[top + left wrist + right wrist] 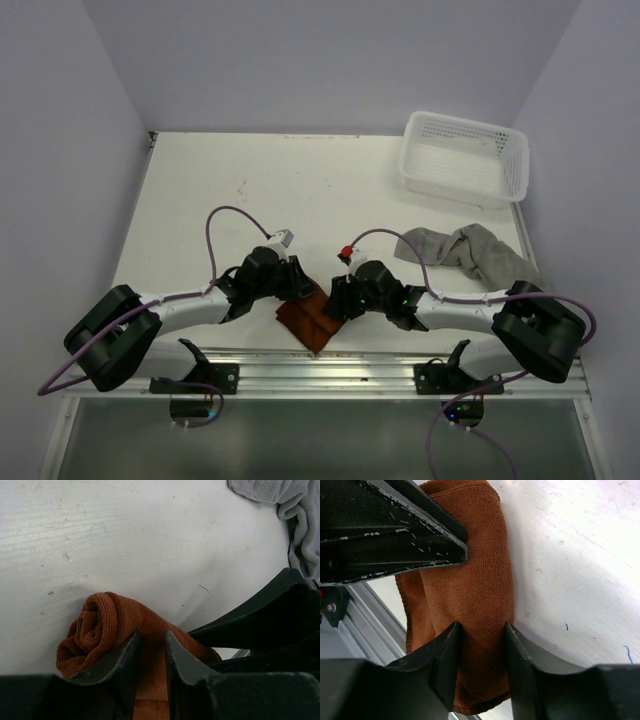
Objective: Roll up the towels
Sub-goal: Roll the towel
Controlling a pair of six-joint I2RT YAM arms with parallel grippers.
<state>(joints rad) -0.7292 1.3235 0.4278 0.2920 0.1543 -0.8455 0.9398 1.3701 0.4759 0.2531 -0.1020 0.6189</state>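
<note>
Rust-brown towel (308, 322) lies at the near edge of the white table (250, 180), between the two arms. From above it is only a small dark wedge. The left wrist view alone shows its end wound into a soft spiral of looped pile, a stubby roll. The left gripper (150, 640) stands part open over that cloth. In the right wrist view the roll's smooth rounded flank fills the space between the scuffed black fingers of the right gripper (480, 630); whether they squeeze it I cannot tell. Grey towel (470, 250) sits crumpled well apart on the right, ribbed at its hem in the left wrist view, near the white mesh basket (465, 125)
</note>
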